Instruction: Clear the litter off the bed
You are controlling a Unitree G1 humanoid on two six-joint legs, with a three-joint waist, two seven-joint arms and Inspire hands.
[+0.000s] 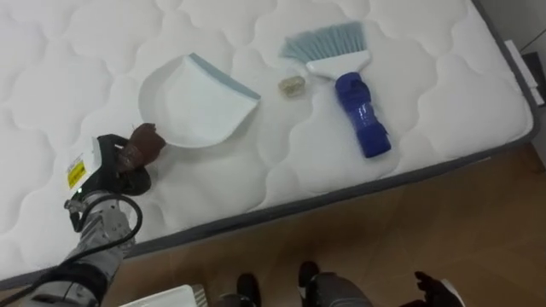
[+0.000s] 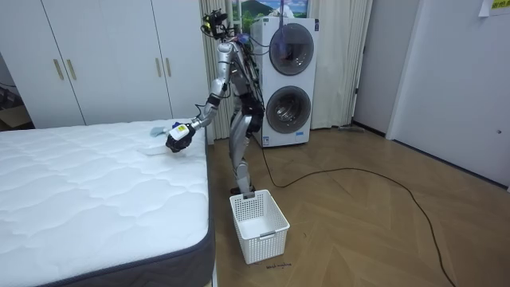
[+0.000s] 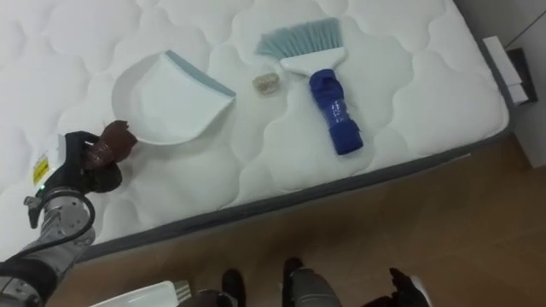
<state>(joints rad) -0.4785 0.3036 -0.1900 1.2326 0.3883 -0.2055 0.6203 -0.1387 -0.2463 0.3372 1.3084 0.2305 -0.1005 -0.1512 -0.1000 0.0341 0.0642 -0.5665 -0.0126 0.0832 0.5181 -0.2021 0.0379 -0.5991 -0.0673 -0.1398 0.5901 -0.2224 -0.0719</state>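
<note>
While the robot stands at the side of the bed, beside the white basket (image 2: 259, 225) on the floor, its left arm reaches out over the mattress (image 1: 77, 51). The left hand (image 1: 115, 162) sits at the near-left end of the white dustpan (image 1: 196, 104), fingers curled round what looks like its brown handle (image 1: 145, 141). So that's a grip on the pan, and the pan lies flat on the quilting.

Look at the layout: the pan's straight lip faces the small pale scrap (image 1: 292, 85), which lies just beside it, between the pan and the brush (image 1: 358, 107). The brush lies on its own, blue handle toward the bed's edge, pale bristles fanned away toward the middle, close to the scrap. That reads as a sweeping set-up: pan held steady on one side, brush ready to push the scrap across into it.

The right hand (image 1: 437, 290) is down low at the bottom of the eye views, well apart from the brush, and it's fully open. My call: the pan is secured, the brush not yet picked up, the scrap not yet collected. The soft quilting may let the lip ride up, so the pan wants pressing down.
</note>
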